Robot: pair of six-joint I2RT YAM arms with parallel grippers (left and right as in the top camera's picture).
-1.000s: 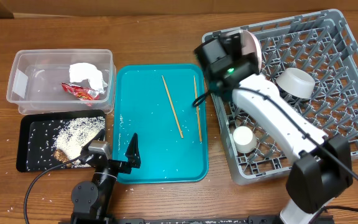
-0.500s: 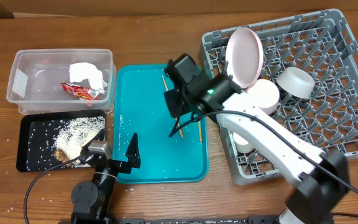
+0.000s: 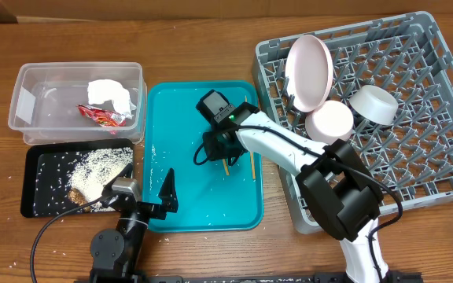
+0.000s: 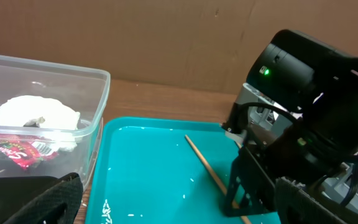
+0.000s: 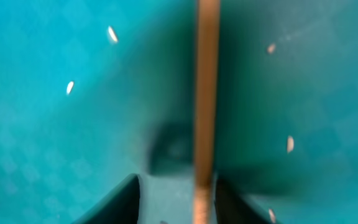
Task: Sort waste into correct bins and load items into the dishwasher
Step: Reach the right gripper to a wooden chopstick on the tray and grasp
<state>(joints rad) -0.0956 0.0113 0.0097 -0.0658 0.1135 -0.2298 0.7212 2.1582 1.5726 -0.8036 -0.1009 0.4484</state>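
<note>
we've got R gripper point(image 5: 174, 190) low over teal tray point(image 3: 179, 196), fingers spread w/ a chopstick point(image 5: 207, 93) lying between 'em, not clamped, L gripper point(image 3: 144, 191) gaping wide at tray's 7 o'clock, dish rack point(image 3: 431, 141) at 3 o'clock

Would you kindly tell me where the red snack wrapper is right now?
The wrapper lies inside the clear tub at the overhead view's upper left, beside the white napkin.
</note>
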